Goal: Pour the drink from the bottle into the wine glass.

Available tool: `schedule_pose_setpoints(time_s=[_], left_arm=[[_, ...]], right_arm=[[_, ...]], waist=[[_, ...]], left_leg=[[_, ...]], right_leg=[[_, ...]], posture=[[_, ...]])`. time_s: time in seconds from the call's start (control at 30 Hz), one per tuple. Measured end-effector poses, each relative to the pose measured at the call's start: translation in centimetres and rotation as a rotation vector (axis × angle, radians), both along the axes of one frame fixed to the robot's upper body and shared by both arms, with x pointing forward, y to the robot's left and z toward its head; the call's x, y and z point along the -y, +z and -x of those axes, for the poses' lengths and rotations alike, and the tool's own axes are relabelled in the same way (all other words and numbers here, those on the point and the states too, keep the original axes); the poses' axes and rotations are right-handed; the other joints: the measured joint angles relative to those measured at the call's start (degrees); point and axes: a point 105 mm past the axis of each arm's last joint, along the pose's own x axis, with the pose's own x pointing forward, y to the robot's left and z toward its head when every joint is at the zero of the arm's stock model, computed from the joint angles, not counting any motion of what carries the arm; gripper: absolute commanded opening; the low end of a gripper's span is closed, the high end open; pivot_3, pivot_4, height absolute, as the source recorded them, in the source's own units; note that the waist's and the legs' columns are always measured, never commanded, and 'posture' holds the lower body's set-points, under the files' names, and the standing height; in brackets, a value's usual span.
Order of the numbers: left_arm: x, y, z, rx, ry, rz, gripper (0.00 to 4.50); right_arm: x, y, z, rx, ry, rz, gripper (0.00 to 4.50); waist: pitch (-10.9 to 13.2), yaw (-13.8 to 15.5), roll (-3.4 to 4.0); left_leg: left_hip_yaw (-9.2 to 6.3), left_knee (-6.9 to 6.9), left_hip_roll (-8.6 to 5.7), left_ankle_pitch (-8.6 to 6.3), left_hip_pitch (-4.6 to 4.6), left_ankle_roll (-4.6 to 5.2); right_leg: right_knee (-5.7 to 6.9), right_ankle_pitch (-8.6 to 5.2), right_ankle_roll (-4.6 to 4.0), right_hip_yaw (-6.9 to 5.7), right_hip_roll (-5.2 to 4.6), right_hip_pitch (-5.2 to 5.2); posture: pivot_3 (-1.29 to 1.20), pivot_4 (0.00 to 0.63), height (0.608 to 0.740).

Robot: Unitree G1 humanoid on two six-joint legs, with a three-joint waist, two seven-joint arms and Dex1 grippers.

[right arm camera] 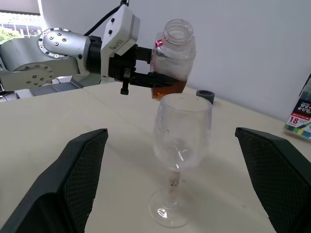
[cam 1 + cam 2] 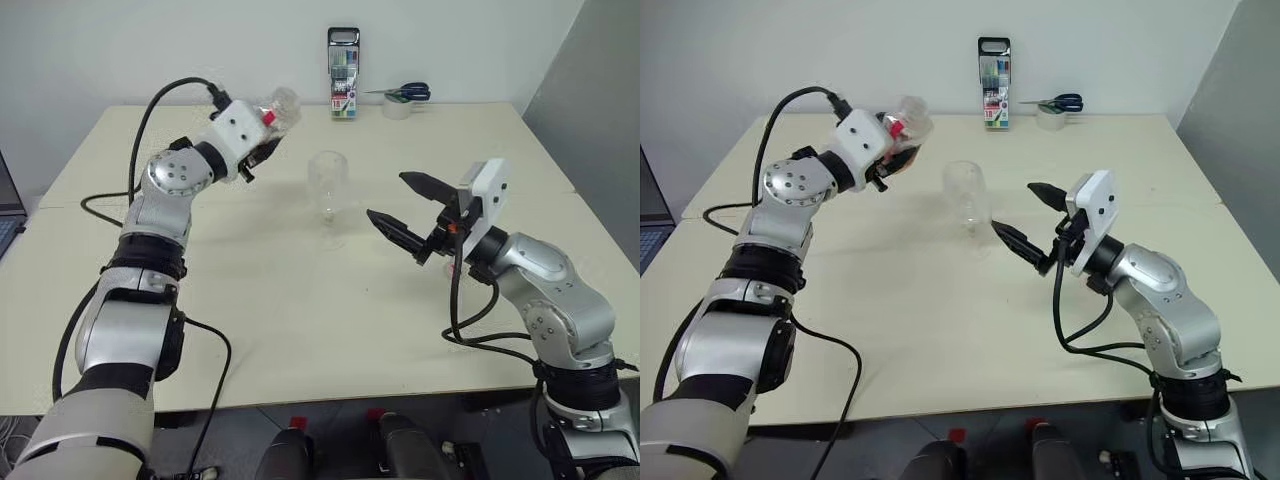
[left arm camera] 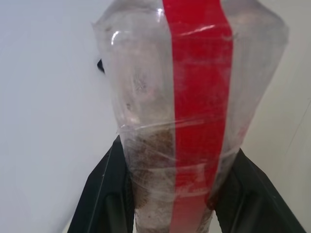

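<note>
A: Holding the bottle [image 1: 172, 60] above the tabletop [image 2: 300, 300], the left gripper [image 1: 141, 73] pinches it around the lower body, its black fingers [image 3: 104, 194] pressed against both sides. The mouth is open with no cap on it, and from the right wrist view the bottle looks close to upright.

B: Where is the drink?

A: The drink [image 1: 167, 90] sits as an amber layer at the bottom of the bottle. From the head views the bottle is partly hidden behind the wrist, so the liquid is hard to make out there.

B: And the wine glass?

A: The wine glass [image 2: 328, 195] stands upright mid-tabletop, near the bottle and lower than it. Its bowl is empty. The right gripper [image 2: 400, 208] hangs just beside it, fingers spread wide, touching nothing.

B: Anything behind?

A: A marker case [image 2: 343, 73], scissors [image 2: 405, 93] and a tape roll [image 2: 398, 108] at the far edge.
</note>
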Motion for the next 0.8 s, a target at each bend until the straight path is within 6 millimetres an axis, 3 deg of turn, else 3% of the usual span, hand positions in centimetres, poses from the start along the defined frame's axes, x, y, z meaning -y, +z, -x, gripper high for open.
schedule_pose_setpoints(time_s=[0.27,0.8], left_arm=[[0.5,-0.6,0.1,0.033,-0.029,-0.19,1.67],[1.1,0.5,0.3,0.166,-0.061,-0.51,1.67]], right_arm=[[-0.3,0.0,0.0,0.013,-0.004,-0.008,4.5],[-0.3,-0.3,0.0,0.002,-0.004,-0.017,4.5]], waist=[[0.0,0.1,0.0],[0.0,0.1,-0.01]], left_leg=[[-0.01,0.01,-0.03,-0.01,-0.01,0.02],[-0.01,0.02,-0.04,-0.03,-0.03,0.06]], right_leg=[[0.01,0.0,0.0,-0.02,0.05,0.0],[0.04,0.0,0.01,-0.02,0.08,-0.01]], posture=[[0.0,0.15,0.74],[0.0,0.15,0.74]])
